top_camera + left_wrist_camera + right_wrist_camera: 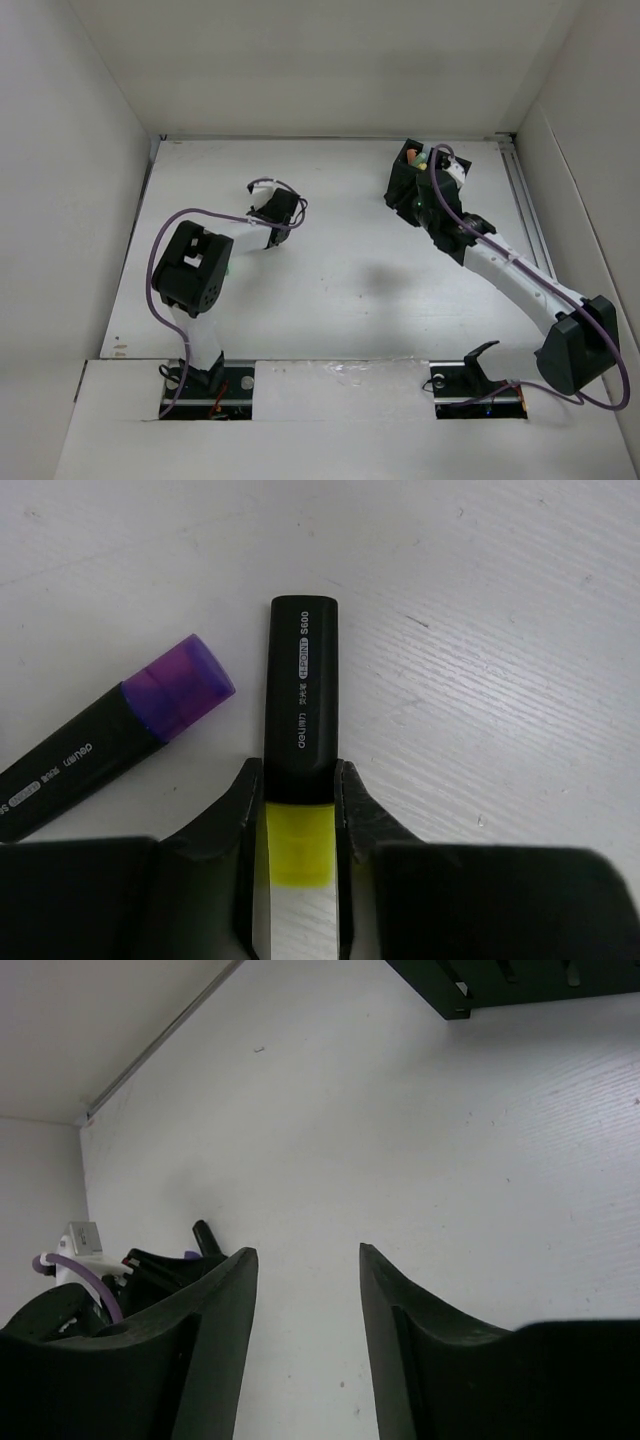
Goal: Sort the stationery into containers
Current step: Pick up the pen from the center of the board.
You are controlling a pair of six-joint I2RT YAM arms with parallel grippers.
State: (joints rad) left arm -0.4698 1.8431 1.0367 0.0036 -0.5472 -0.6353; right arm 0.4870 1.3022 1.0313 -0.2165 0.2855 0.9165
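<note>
The left hand (297,772) pinches a yellow-ended highlighter (300,680) beside a purple-capped highlighter (100,745).

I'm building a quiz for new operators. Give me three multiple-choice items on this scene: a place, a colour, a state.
1. Where does the organiser stand in the top view? A. near left B. far right C. centre
2. What colour is the cap of the loose highlighter beside the yellow-ended highlighter that the left gripper holds? A. purple B. red C. white
3. The right gripper is: A. shut on a marker B. open and empty C. out of view
1 B: it sits far right. 2 A: its translucent cap is purple. 3 B: its jaws stand apart with nothing between.
</note>
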